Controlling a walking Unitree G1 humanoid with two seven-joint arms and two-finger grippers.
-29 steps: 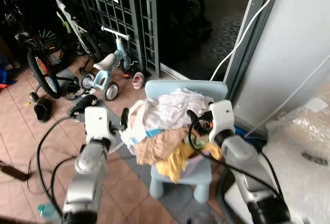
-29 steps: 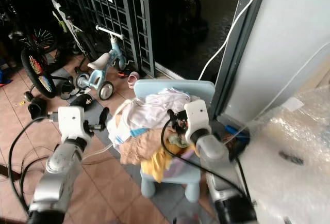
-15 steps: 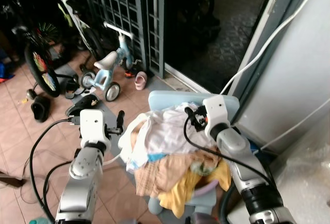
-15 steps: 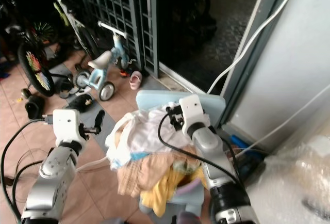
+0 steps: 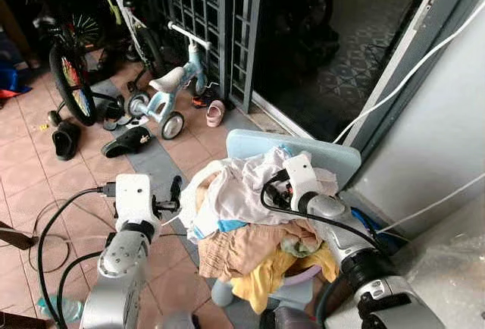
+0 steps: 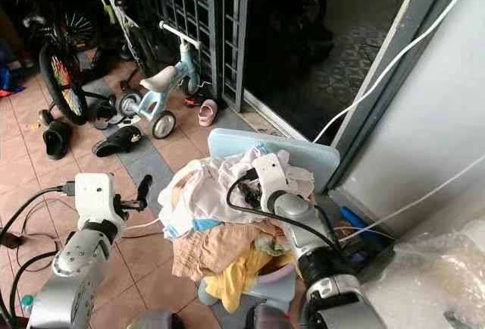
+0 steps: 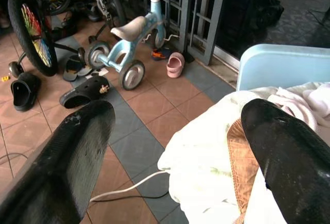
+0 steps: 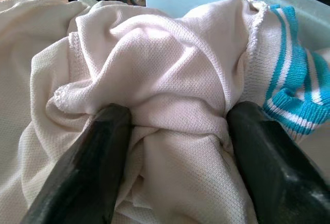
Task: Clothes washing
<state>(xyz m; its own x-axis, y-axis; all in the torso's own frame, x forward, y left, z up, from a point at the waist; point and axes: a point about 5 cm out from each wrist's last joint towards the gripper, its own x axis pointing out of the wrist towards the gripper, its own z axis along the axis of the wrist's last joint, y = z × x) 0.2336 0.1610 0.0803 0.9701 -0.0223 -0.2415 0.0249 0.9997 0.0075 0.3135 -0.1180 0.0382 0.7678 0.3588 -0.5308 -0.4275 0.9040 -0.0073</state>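
The left arm reaches forward from the 7 o'clock corner of the head view, its silver forearm rising to a white wrist block. The left gripper [image 7: 175, 146] hangs in the air with its two black fingers [image 7: 67, 157] spread wide. The right arm comes in from 5 o'clock and bends toward the centre. The right gripper [image 8: 175, 131] points down, fingers [image 8: 98, 152] parted and pressed into white cloth [image 8: 170, 79] bunched between them.

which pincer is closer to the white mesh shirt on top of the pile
Right. The right pincer is open, its fingers pressed into the white mesh shirt atop the clothes heap. The left pincer is open too, beside the heap's edge, not touching the shirt.
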